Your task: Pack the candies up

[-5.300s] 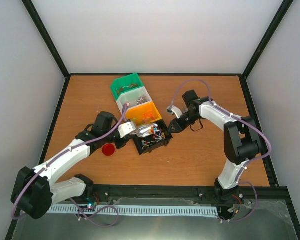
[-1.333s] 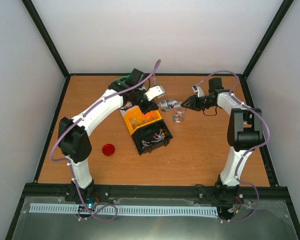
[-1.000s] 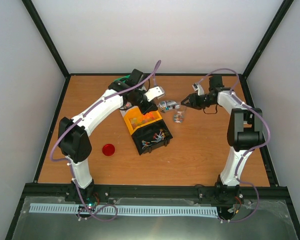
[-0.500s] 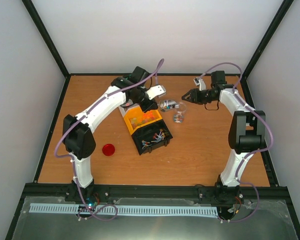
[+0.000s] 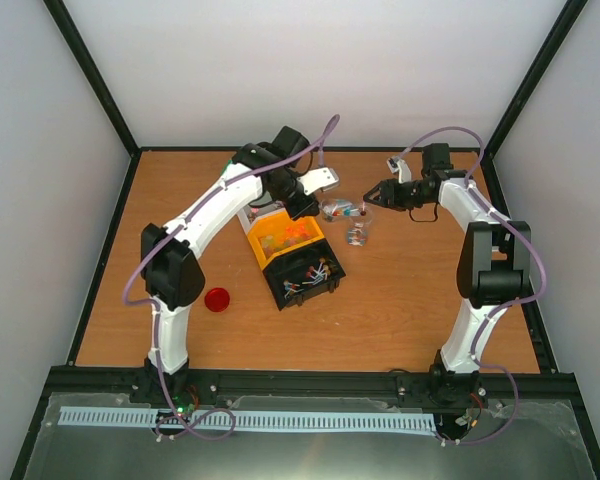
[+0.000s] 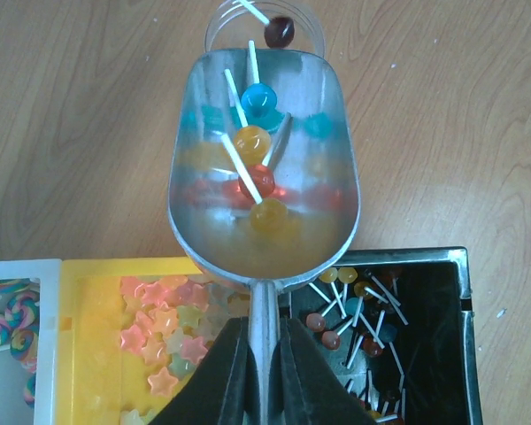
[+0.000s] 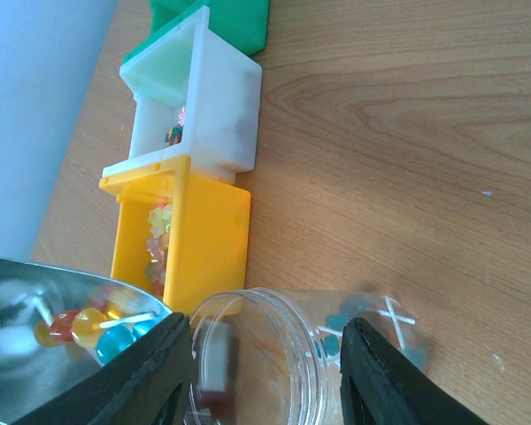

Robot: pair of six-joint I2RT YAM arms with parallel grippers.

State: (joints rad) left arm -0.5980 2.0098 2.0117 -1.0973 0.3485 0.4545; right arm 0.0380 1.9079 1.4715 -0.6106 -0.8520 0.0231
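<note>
Right now the candies [image 6: 252, 168] nearest to being packed are a handful of ball lollipops, blue, yellow and red, lying in the bowl of a metal scoop [image 6: 323, 235]. The scoop's lip hangs over the mouth of a clear jar [image 6: 311, 25], where we see one brown lollipop. The jar stands upright on the tabletop [image 5: 400, 310], toward the far edge and a little right of its middle, with a few blue sweets at its bottom.

We see the left tool [image 6: 261, 359] pressed together on the scoop's thin handle. The right tool [image 7: 265, 332] has its fingers spread. The jar shows between them in the right wrist view, while from above the tool sits just beyond the jar and apart from it.

Left of the jar, a row of bins runs slantwise toward the far left corner. It starts with a black bin [image 6: 434, 354] holding more lollipops, then a yellow bin [image 6: 88, 354] with star sweets, a white bin [image 6: 53, 354] with swirled ones, and a green bin [image 7: 230, 18]. A red lid [image 5: 217, 299] lies alone nearer the left edge.
</note>
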